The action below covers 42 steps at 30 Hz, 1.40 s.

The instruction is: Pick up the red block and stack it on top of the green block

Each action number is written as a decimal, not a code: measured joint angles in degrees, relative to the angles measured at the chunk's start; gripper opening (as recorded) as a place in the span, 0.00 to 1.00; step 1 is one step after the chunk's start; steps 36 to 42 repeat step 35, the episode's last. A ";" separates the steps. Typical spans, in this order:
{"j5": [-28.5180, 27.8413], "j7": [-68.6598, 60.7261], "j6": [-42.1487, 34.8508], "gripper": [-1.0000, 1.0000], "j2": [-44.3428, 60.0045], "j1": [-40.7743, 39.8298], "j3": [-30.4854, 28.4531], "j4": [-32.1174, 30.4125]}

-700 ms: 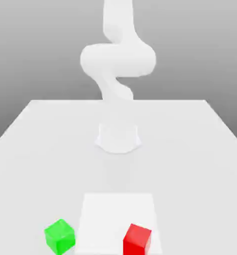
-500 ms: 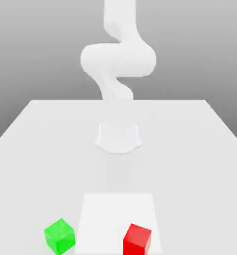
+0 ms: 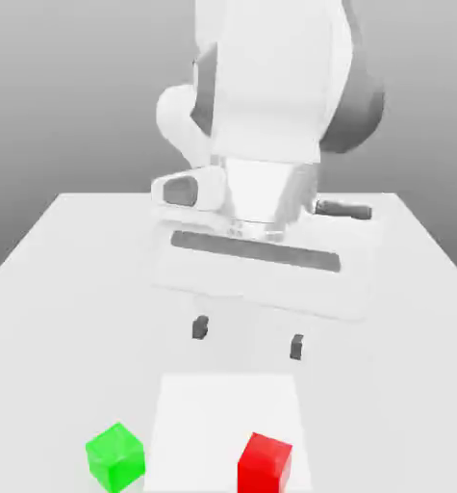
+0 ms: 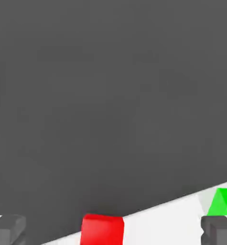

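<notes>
The red block (image 3: 265, 463) rests on the table near the front, toward the exterior view's right. The green block (image 3: 114, 455) sits apart from it, toward the exterior view's left. My gripper (image 3: 247, 338) hangs open above the table, behind and higher than both blocks, with nothing between its dark fingertips (image 3: 200, 327). In the hand view the red block (image 4: 102, 230) lies between the two fingers, and the green block (image 4: 223, 202) shows just beyond one fingertip (image 4: 219, 230).
The white table (image 3: 68, 289) spreads wide on both sides. A slightly brighter square patch (image 3: 222, 404) lies on it under the red block. The large white arm and hand (image 3: 266, 144) fill the space above the table's middle.
The arm has swung forward and down: the hand and open fingers now hang over the table's middle, where before only the distant arm showed. Both blocks have stayed put.
</notes>
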 joint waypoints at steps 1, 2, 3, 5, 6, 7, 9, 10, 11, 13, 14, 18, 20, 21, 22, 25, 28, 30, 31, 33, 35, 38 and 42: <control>0.22 0.80 0.75 0.50 1.99 0.18 0.02 -0.26; 0.56 1.51 1.51 0.50 3.97 0.31 0.09 -0.53; 1.02 2.14 2.27 0.50 5.92 0.41 0.20 -0.80; 1.83 3.22 4.07 0.50 9.82 0.61 0.39 -1.17; 1.54 3.79 5.44 0.50 11.84 0.87 0.12 -1.04; 0.99 4.38 6.99 0.50 13.90 1.27 -0.37 -0.80; -0.45 5.54 10.31 0.50 18.07 2.20 -1.58 -0.18; -1.07 6.03 11.70 0.00 19.79 2.73 -2.23 0.09; -1.07 6.03 11.70 0.00 19.79 2.73 -2.23 0.09; -1.08 6.05 11.75 0.00 19.79 2.73 -2.23 0.09; -1.09 6.06 11.78 0.00 19.79 2.73 -2.22 0.09; -0.60 5.74 10.86 0.00 18.67 2.45 -1.84 -0.10; 0.93 4.61 7.87 0.00 15.03 1.67 -0.76 -0.72; 1.79 3.96 6.22 0.00 13.04 1.40 -0.32 -1.06; 2.68 3.62 4.77 0.00 11.26 0.68 -0.61 -1.40; 5.16 4.20 2.35 0.00 7.75 -3.97 -4.39 -2.38; 7.48 4.92 1.94 0.00 6.48 -8.46 -8.46 -3.03; 7.89 5.21 4.84 0.00 9.45 -9.55 -9.52 -2.93; 7.92 5.29 6.63 0.00 11.32 -9.72 -9.71 -2.85; 7.92 5.33 8.11 1.00 12.86 -9.79 -9.81 -2.78; 7.92 5.33 8.11 1.00 12.86 -9.79 -9.81 -2.78; 7.92 5.33 8.11 1.00 12.86 -9.79 -9.81 -2.78; 7.92 5.33 8.11 1.00 12.86 -9.79 -9.81 -2.78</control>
